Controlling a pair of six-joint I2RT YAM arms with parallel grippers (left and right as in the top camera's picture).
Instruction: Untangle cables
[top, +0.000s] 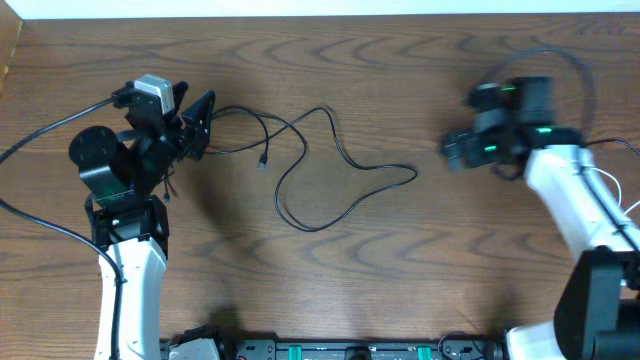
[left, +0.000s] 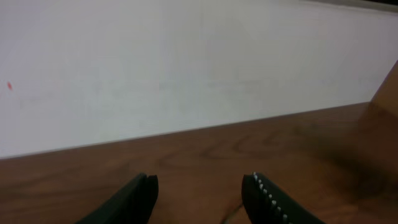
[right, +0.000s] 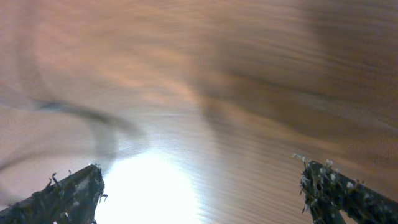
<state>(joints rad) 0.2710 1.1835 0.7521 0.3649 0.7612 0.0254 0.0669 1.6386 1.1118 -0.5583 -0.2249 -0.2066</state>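
At the bottom of the overhead frame, the white left arm (top: 130, 270) was seen rising from the lower left edge, and the right arm (top: 570, 190) from the lower right. The brown wooden counter (top: 400, 280) filled the frame between them.

Further up, the black cable (top: 344, 158) was laid loosely on the counter, left of centre. A rounded loop was formed in the middle of the frame, a sharp bend was pointed to the right, and a small plug (top: 263, 163) was left lying between the loop and the left hand (top: 205, 128). Two thin strands were run leftward to that hand in the upper left. It could not be told whether one cable or several were present, nor whether the strands were touched by the fingers.

In the left wrist view, the left hand (left: 202, 183) was shown partly open, with bare wood seen through the gap between the two black fingers (left: 140, 193). Behind the counter's far edge, a white surface (left: 186, 62) was seen.

In the overhead view, the right hand (top: 452, 150) was blurred in the upper right, apart from the cable's bend. In the right wrist view, the right hand (right: 199, 169) was held wide open with nothing between the fingers, and a blurred dark line, likely the cable (right: 81, 113), was seen at the left.
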